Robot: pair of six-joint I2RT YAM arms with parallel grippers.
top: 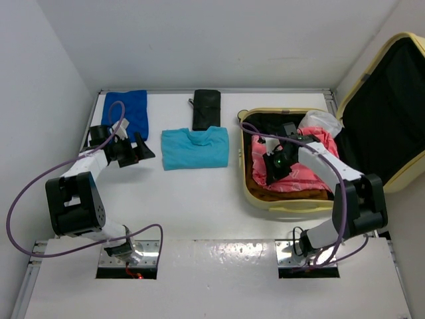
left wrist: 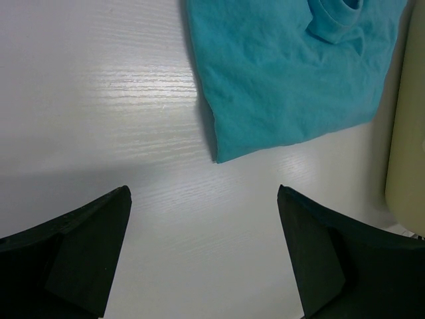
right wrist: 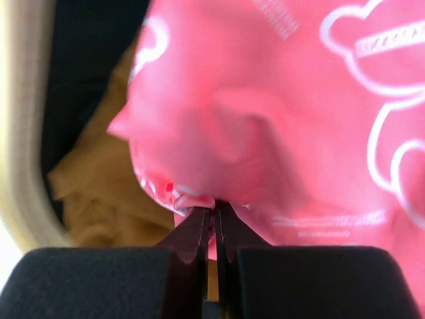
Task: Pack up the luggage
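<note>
Right gripper (right wrist: 214,211) pinched shut on thin fold of pink cloth (right wrist: 265,119) inside luggage (top: 285,206); soft fabric may slip if pulled. Left gripper (left wrist: 202,193) wide, empty, over desk (left wrist: 99,100)

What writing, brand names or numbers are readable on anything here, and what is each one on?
pink cloth, white print near its top edge: too blurred to read.
pink cloth, small white lines lower down: too blurred to read.
bear outline on that cloth: a drawing, no legible letters.
No other writing shows in any view.
</note>
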